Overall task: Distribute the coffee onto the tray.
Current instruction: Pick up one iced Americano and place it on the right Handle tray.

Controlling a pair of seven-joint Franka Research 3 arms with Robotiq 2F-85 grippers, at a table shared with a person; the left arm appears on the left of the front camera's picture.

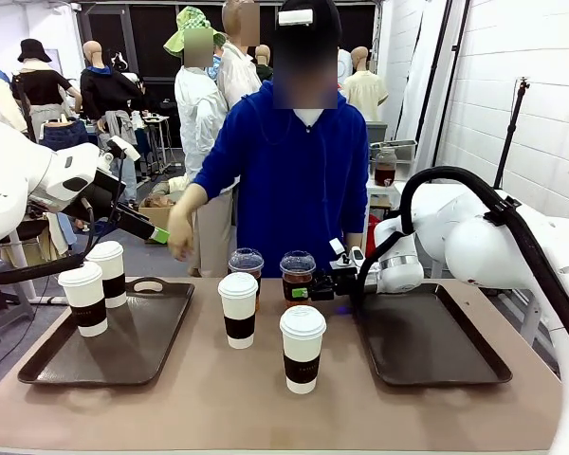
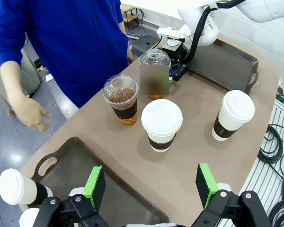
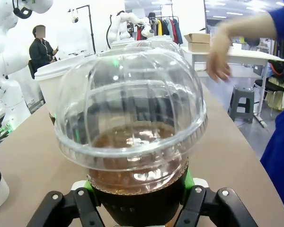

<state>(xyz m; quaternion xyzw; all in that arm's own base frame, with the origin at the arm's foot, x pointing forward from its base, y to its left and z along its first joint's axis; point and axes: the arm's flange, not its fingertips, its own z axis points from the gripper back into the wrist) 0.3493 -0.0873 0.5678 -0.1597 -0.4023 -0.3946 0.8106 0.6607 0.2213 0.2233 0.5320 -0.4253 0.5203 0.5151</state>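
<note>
My right end effector (image 1: 302, 290) is closed on a clear cup (image 1: 297, 270) at its dark sleeve. The right wrist view shows the green pads (image 3: 188, 182) tight on both sides, but I cannot tell if its base is off the desk (image 1: 218, 403). The right tray (image 1: 427, 341) lies just beside it with a bare floor, its left rim nearest the cup. My left end effector (image 2: 150, 184) hangs wide open and holds nothing, up over the left tray (image 1: 137, 346) and near the person's hand (image 1: 180, 237), which hangs beyond the far desk edge. That tray has two tray cups (image 1: 83, 299) in its far left corner and open floor toward its right rim. Between the trays stand two white cups (image 1: 239, 310), one farther back and one toward my side. The other clear cup (image 1: 246, 263) stands just left of the held one, close to the far edge where the person stands. From above, the left wrist view shows clear desk lanes between the middle cups, and cables (image 2: 274, 142) past the desk's side. The right wrist view puts a white cup right behind the dome lid.
</note>
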